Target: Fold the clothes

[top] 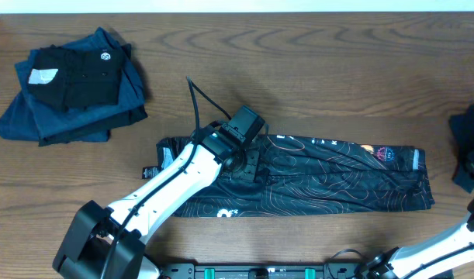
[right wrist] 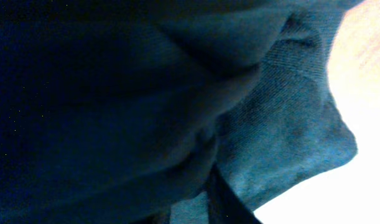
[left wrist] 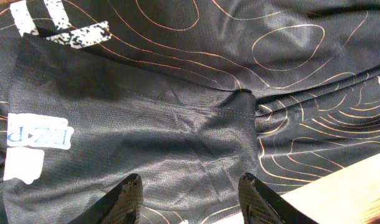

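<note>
Table [top: 299, 46]: wood, work zone mid.
T-shirt [top: 337, 182]: mid table, already narrowed to long band running left-right; probably staged for end-over-end fold.
Folded stack [top: 70, 89]: far left, likely parked clear of work zone.
Dark garment [top: 469, 155]: right edge, bunched, looks next in queue.
My left arm [top: 167, 190]: reaches in from near-left over band's left part.
Left gripper [left wrist: 190, 186]: jaws apart, holding nothing, poised over turned-in sleeve panel [left wrist: 134, 124], probably to pinch.
Right gripper: buried in blue cloth [right wrist: 283, 124], jaws nearly shut, whether opening or closing unreadable.
</note>
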`<state>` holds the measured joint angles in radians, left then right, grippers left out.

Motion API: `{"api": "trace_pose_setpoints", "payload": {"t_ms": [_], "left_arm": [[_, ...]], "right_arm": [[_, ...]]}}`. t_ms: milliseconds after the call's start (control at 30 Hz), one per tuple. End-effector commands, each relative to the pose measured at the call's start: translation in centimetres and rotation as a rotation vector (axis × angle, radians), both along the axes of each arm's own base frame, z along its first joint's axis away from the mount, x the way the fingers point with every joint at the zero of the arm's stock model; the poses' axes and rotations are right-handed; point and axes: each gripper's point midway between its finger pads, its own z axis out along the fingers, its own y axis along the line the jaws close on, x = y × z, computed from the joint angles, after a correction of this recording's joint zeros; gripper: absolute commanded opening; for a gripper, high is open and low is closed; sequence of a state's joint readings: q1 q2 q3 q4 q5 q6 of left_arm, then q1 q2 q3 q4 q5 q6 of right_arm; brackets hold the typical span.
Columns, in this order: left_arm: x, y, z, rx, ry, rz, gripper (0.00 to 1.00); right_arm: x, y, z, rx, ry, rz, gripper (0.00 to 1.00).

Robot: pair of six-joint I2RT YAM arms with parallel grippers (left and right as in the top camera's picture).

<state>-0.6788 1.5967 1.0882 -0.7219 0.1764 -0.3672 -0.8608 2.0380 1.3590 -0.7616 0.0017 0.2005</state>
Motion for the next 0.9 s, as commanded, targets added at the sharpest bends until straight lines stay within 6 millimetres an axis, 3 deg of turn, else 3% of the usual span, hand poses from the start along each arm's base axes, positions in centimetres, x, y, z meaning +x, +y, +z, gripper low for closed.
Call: {"api": "trace_pose_setpoints", "payload": {"t_ms": [0, 200, 333, 500, 867], "left_arm": [[0.0, 0.3, 0.1, 0.006, -0.005, 0.013, 0.52], [0.0, 0.3, 0.1, 0.005, -0.004, 0.013, 0.52], [0.0, 0.3, 0.1, 0.006, -0.004, 0.012, 0.52], [0.0, 0.3, 0.1, 0.005, -0.005, 0.012, 0.52], [0.0, 0.3, 0.1, 0.006, -0.004, 0.013, 0.52]], "right_arm": [[2.5, 2.9, 0.1, 0.173, -0.140, 0.072, 0.22], [3.1, 6.4, 3.6, 0.216, -0.115, 0.208, 0.25], [3.0, 8.5, 5.1, 0.231, -0.093, 0.277, 0.36], [2.8, 10.8, 4.3, 0.280, -0.049, 0.318, 0.42], [3.6, 14.9, 2.7, 0.305, -0.012, 0.443, 0.43]]}}
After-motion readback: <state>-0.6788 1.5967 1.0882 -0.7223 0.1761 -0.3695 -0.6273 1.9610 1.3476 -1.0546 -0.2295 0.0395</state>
